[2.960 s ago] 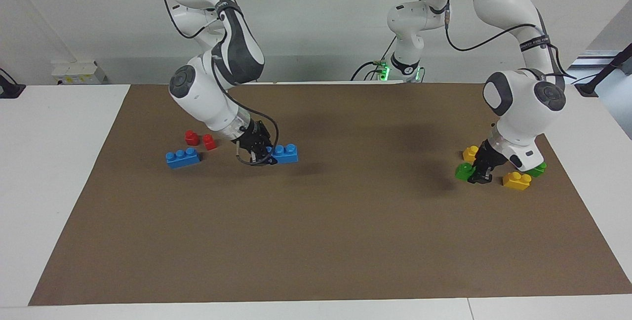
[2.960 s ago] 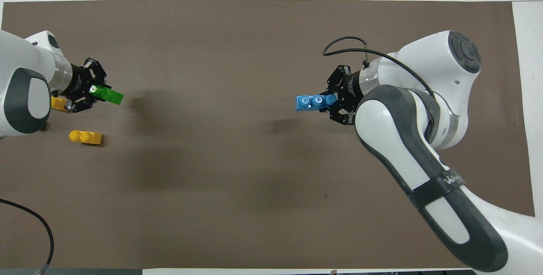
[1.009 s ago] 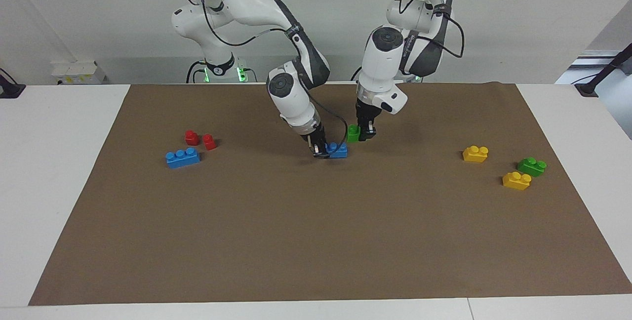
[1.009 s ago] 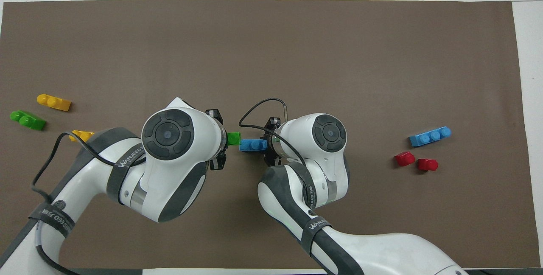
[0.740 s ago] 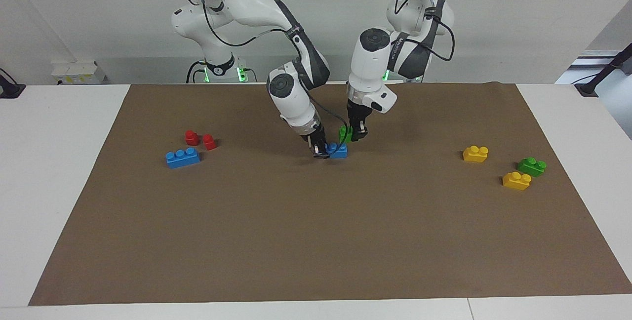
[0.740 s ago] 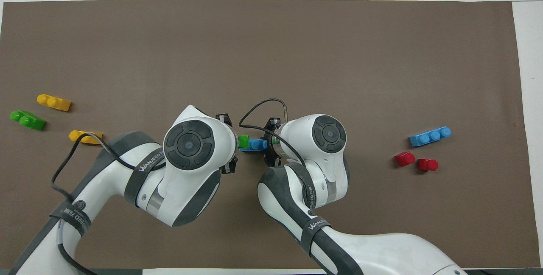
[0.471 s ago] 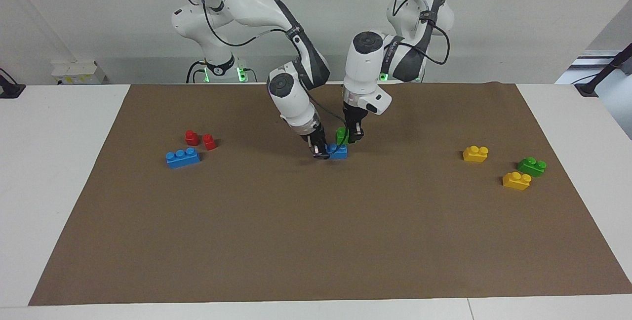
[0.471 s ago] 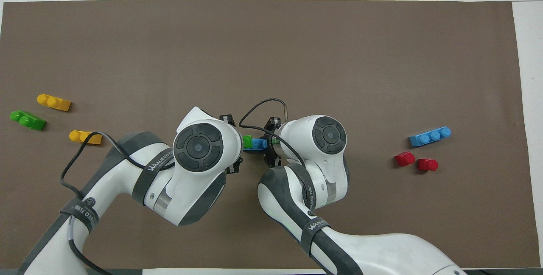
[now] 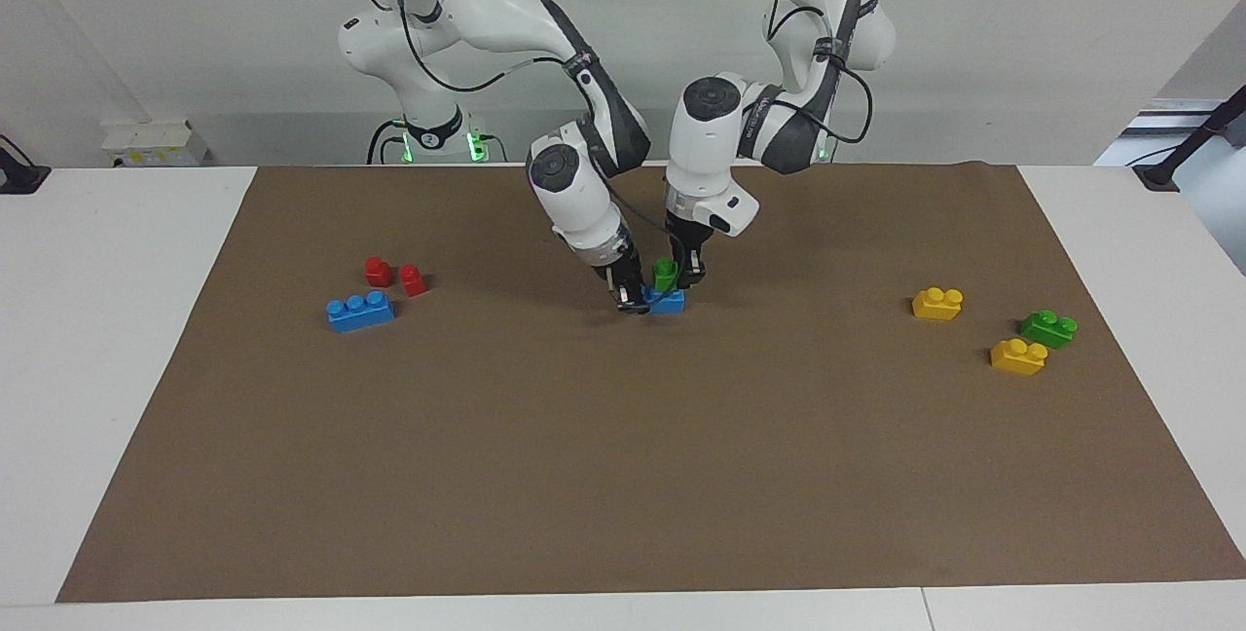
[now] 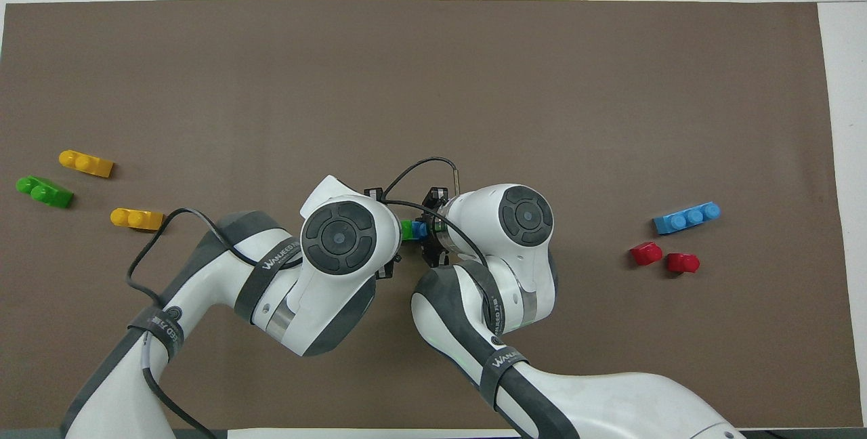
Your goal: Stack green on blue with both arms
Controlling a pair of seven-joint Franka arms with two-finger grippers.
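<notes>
My right gripper (image 9: 633,299) is shut on one end of a blue three-stud brick (image 9: 668,301), held low at the mat's middle. My left gripper (image 9: 685,275) is shut on a green two-stud brick (image 9: 666,274), which stands on or just over the blue brick's free end; I cannot tell if they are pressed together. In the overhead view only slivers of the green brick (image 10: 407,230) and the blue brick (image 10: 420,230) show between the two wrists. The left gripper is hidden there under its own wrist.
A second blue brick (image 9: 360,311) and two small red pieces (image 9: 378,271) lie toward the right arm's end. Two yellow bricks (image 9: 937,303) (image 9: 1018,356) and a second green brick (image 9: 1048,328) lie toward the left arm's end. The brown mat (image 9: 623,475) covers the table.
The left gripper has carried the green brick sideways from the left arm's end of the mat to over the blue brick's free end. The right gripper has brought the blue brick down and across to the mat's middle.
</notes>
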